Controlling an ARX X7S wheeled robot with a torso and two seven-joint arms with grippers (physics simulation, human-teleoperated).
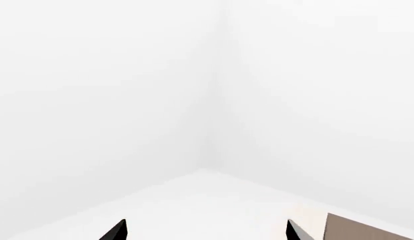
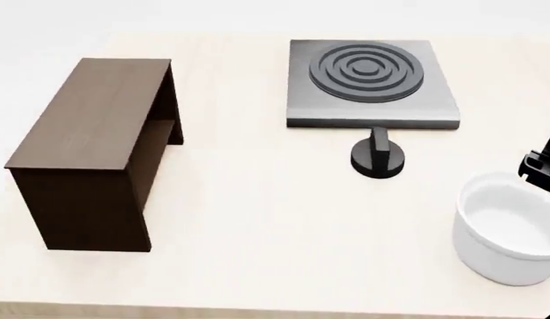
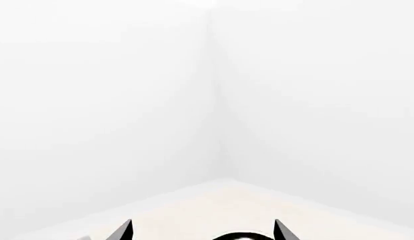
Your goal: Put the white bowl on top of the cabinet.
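Note:
The white bowl (image 2: 510, 229) stands upright and empty on the table at the near right, cut by the head view's edge. The dark brown cabinet (image 2: 93, 113) stands at the left with its flat top bare. A black part of my right arm (image 2: 543, 165) shows just beyond the bowl's far rim, apart from it. In the right wrist view my right gripper (image 3: 203, 231) is open, with only the two fingertips showing. My left gripper (image 1: 205, 231) is open too and holds nothing. A corner of the cabinet (image 1: 367, 231) shows beside its fingertip. The left arm is outside the head view.
A grey square stove plate (image 2: 372, 106) with ringed burner lies at the far middle-right. A black stove knob (image 2: 378, 158) sits just in front of it, and a dark curve (image 3: 244, 236) shows between the right fingertips. The table's near edge (image 2: 257, 311) runs along the bottom.

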